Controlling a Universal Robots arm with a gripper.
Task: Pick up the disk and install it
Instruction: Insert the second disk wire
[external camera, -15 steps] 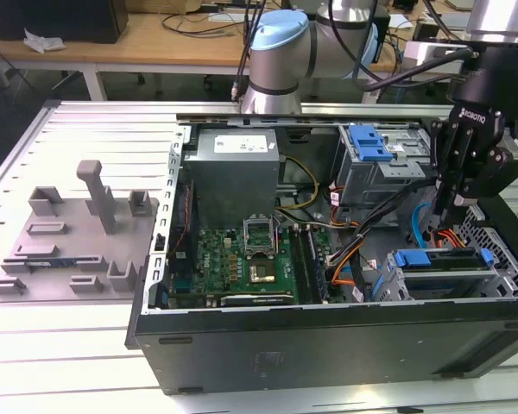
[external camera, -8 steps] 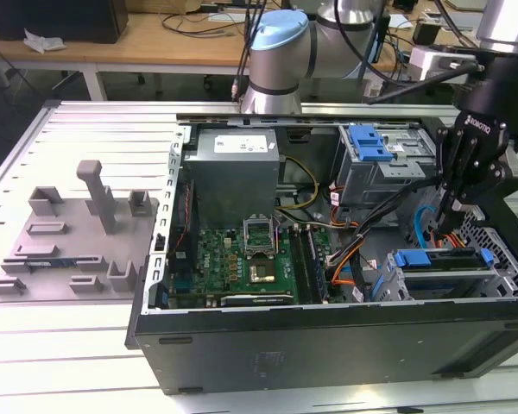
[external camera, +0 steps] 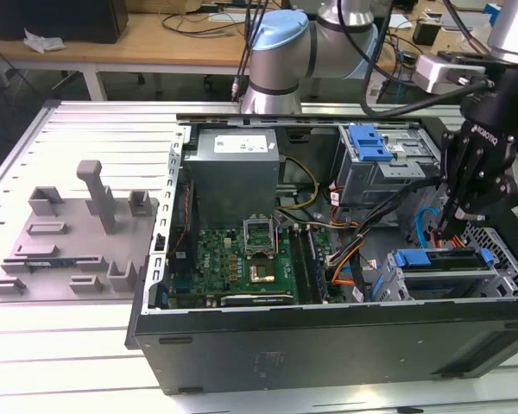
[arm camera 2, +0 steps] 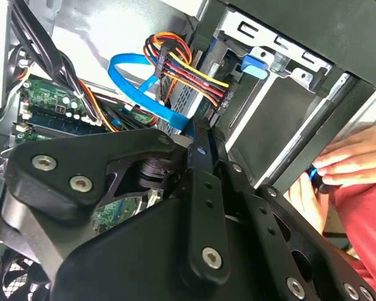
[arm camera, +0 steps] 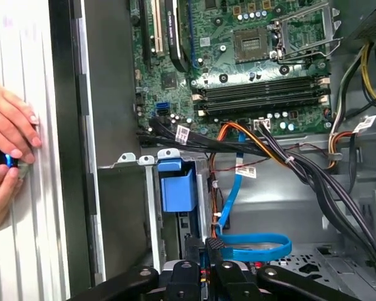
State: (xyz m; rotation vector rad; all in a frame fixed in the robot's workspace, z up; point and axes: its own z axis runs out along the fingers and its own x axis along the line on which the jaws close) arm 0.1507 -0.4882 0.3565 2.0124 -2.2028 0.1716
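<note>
In the exterior view, an open computer case [external camera: 328,345] lies on its side on a slatted metal bench [external camera: 69,345]. The robot's hand [external camera: 453,226] reaches down inside the case at the exterior view's right, its tips just above the lower drive cage [external camera: 453,280]. A blue-framed disk [external camera: 436,260] sits in that cage, just beside the fingertips. Another blue carrier [external camera: 369,142] sits in the upper cage. A grey fixture plate [external camera: 73,246] lies on the bench well apart, at the exterior view's left. The motherboard [external camera: 242,259] covers part of the case floor.

In the second wrist view, the hand's fingers [arm camera 2: 203,157] stand together, touching or nearly so, with nothing seen between them. Beyond them run a flat blue cable [arm camera 2: 141,91] and a bundle of coloured wires [arm camera 2: 188,72] plugged beside the drive cage [arm camera 2: 282,106]. A person's hand [arm camera 2: 348,160] rests outside the case wall.

In the first wrist view, the fingertips [arm camera: 213,248] meet just above a loop of blue cable [arm camera: 254,246]. A blue carrier tab [arm camera: 177,188] sits in the cage alongside. A person's fingers [arm camera: 9,128] rest on the bench outside the case.
</note>
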